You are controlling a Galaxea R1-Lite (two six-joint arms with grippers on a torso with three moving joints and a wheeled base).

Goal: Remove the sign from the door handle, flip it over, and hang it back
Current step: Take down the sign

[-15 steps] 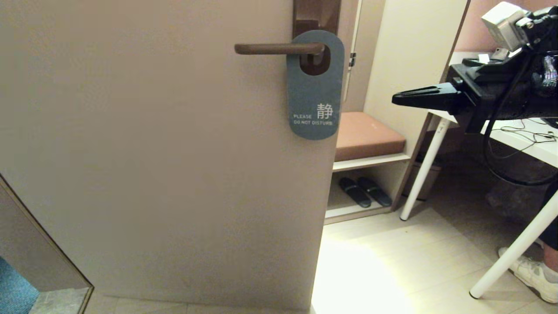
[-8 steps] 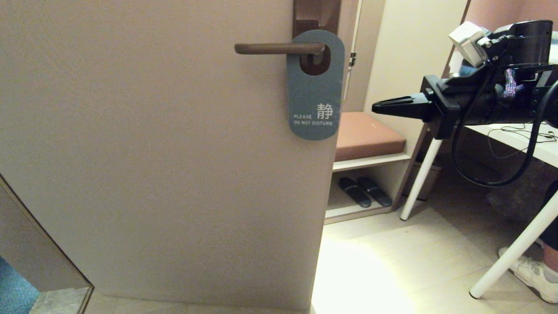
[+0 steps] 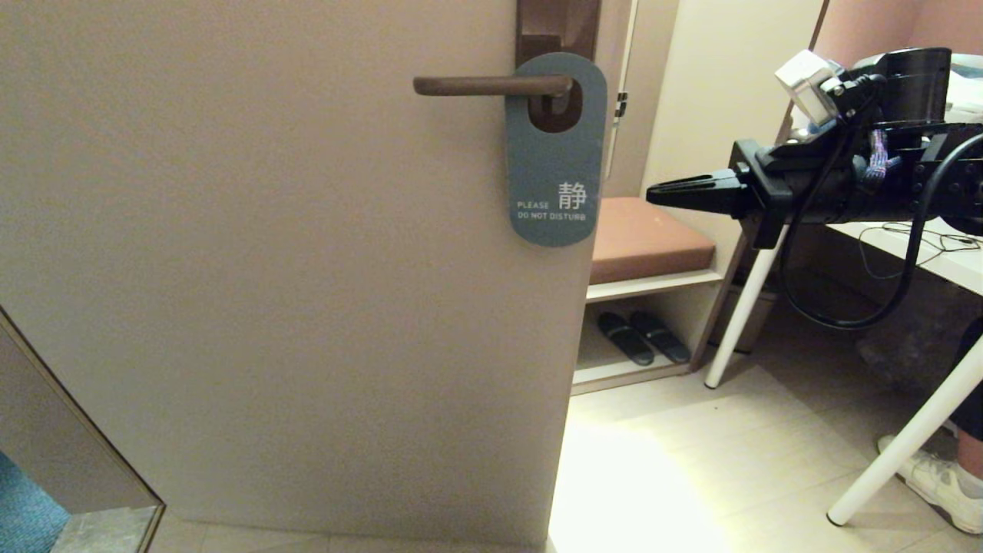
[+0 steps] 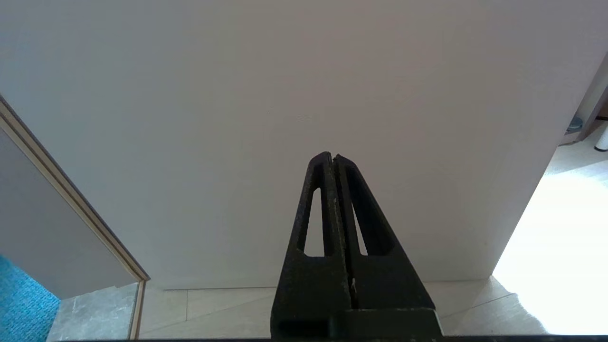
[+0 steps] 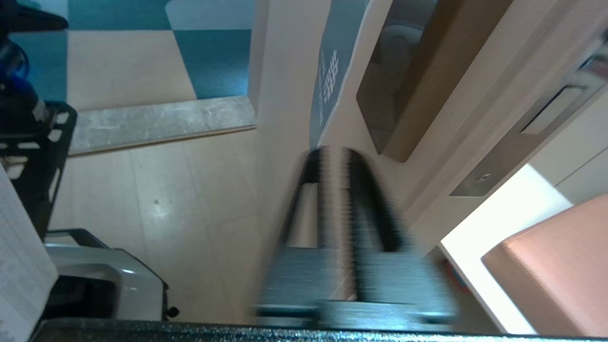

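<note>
Right gripper level, tips blurred so finger spacing indeterminate, blue-grey sign on door handle just beyond its tips, left gripper pressed together facing bare door

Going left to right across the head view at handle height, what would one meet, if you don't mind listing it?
door handle → sign → pale cabinet side panel → right gripper
</note>
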